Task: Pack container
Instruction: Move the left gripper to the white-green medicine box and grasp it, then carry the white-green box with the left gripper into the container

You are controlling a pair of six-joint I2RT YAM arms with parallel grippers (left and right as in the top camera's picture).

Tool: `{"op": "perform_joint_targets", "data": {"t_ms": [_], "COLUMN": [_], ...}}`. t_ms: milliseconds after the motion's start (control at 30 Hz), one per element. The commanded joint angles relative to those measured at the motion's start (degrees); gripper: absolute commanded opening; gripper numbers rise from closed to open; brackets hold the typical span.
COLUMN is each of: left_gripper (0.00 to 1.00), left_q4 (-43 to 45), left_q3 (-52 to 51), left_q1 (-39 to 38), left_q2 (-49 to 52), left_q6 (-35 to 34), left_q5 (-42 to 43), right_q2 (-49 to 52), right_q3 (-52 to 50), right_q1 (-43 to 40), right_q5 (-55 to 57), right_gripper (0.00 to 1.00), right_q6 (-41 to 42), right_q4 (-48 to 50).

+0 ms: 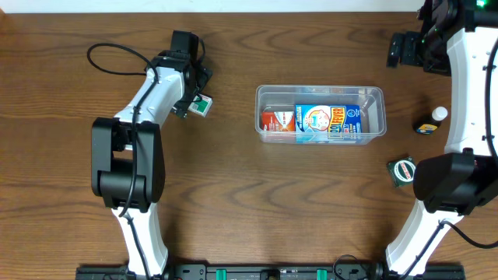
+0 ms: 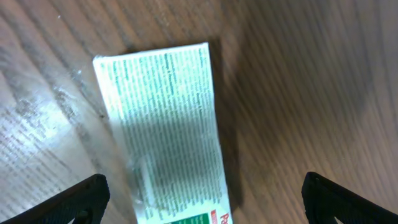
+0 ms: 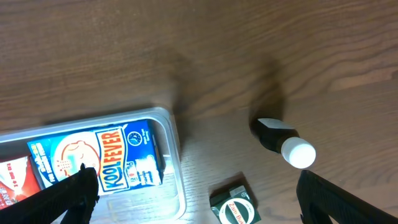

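The clear plastic container (image 1: 377,95) sits right of the table's middle and holds a blue carton (image 1: 329,123) and a small red box (image 1: 275,120). My left gripper (image 1: 194,99) is open and hangs low over a small white and green box (image 1: 201,104) on the table left of the container; in the left wrist view this box (image 2: 163,124) lies between the spread fingers (image 2: 205,198), untouched. My right gripper (image 1: 416,48) is open and empty, high at the far right. Its view shows the container's right end (image 3: 175,165) and the blue carton (image 3: 99,158).
A small dark bottle with a white cap (image 1: 430,121) lies right of the container; it also shows in the right wrist view (image 3: 285,142). A dark green box with a round label (image 1: 402,171) lies near the right arm's elbow, also in the right wrist view (image 3: 234,204).
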Motion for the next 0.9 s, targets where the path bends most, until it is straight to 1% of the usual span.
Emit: {"op": "perform_joint_targets", "data": {"t_ms": [0,167,400,467,567,667,800,867], "left_gripper": [0.99,0.99,0.98,0.88,0.70,0.51,0.48,0.46], "left_q4": [-1.60,-1.73,-1.64,-1.27,-1.14,-1.57,-3.32,-4.20], "left_q3": [0.22,-1.16,-1.25,-1.25,-1.22,-1.22,-1.18,-1.18], "left_q1": [-0.39,-0.72,-0.70,-0.61,-0.20,0.28,1.11,1.60], "left_q2": [0.02,0.50,3.98,4.33,3.96,3.37,1.64,0.04], "left_q6": [-0.66,-0.68,-0.68,-0.68,-0.33,3.72,9.84,14.53], "left_q5": [0.33,0.28,0.24,-0.13,-0.07,-0.07,-0.07,-0.07], "right_q2": [-0.20,-0.20,-0.20,-0.20,-0.20,-0.20,-0.20,-0.20], "right_q3": [0.55,0.55,0.55,0.55,0.55,0.55,0.55,0.55], "right_q1": [-0.13,-0.13,-0.13,-0.13,-0.13,-0.13,-0.13,-0.13], "right_q5": [0.37,0.37,0.37,0.37,0.37,0.37,0.37,0.37], "right_gripper": [0.99,0.99,0.99,0.99,0.99,0.99,0.99,0.99], "right_q6": [1.05,1.05,1.05,1.05,1.05,1.05,1.05,1.05], "right_q4": [0.00,0.00,0.00,0.00,0.00,0.00,0.00,0.00]}}
